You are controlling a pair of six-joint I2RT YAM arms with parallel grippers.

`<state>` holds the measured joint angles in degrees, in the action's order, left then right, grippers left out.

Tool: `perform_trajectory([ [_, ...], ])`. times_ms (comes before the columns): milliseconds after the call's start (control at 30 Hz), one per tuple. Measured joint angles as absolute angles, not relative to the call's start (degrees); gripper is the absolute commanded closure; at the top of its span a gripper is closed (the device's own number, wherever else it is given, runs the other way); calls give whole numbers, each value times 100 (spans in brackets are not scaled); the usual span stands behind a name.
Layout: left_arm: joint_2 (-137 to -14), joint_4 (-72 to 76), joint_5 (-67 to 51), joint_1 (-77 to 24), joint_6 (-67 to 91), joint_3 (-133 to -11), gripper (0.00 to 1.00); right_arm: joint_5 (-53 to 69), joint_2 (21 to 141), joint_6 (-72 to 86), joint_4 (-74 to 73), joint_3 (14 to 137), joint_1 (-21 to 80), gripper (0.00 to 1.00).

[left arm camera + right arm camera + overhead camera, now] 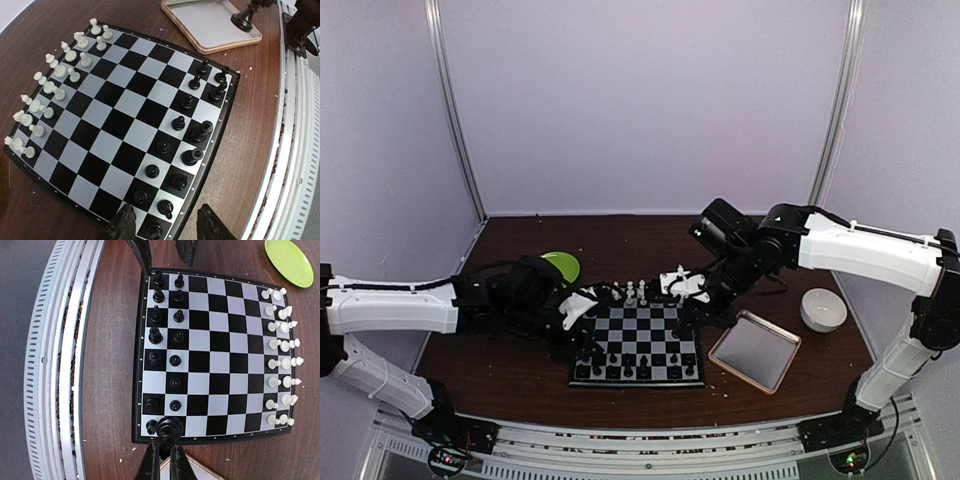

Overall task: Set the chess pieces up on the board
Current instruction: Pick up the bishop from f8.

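The table carries the board centrally, its four middle ranks bare; the tray lies just beside its 3 o'clock edge; the left gripper is part open at the 7 o'clock corner; the right gripper pinches a black piece aloft (3 o'clock side); white chess pieces line 12 o'clock, black ones 6 o'clock, with one back-rank square open.

Green plate far left; tray & white round obj right.
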<state>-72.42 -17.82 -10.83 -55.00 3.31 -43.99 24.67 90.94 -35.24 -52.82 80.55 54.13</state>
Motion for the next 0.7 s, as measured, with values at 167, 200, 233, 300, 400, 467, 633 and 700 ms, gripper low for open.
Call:
perform_trajectory([
  [167, -7883, -1815, -1201, -5596, 123, -4692, 57, 2530, 9021, -3437, -5227, 7699, 5210, 98],
  [200, -7992, -1844, -1212, -5623, 86, -4757, 57, 2541, 9019, -3430, -5203, 7642, 5192, 98],
  [233, -8130, -1883, -1227, -5662, 40, -4851, 57, 2556, 9019, -3424, -5188, 7592, 5170, 98],
  [300, -8353, -1949, -1245, -5734, -38, -5009, 57, 2569, 9019, -3417, -5159, 7535, 5142, 98],
  [400, -8604, -2005, -1249, -5819, -132, -5168, 57, 2587, 9004, -3413, -5120, 7498, 5107, 98],
  [467, -8746, -2045, -1247, -5850, -187, -5218, 57, 2600, 8971, -3411, -5087, 7481, 5074, 98],
  [633, -8952, -2147, -1245, -5861, -259, -5221, 60, 2617, 8903, -3411, -5033, 7426, 5028, 98],
  [700, -8980, -2150, -1243, -5861, -301, -5221, 60, 2617, 8903, -3411, -5024, 7408, 5013, 98],
])
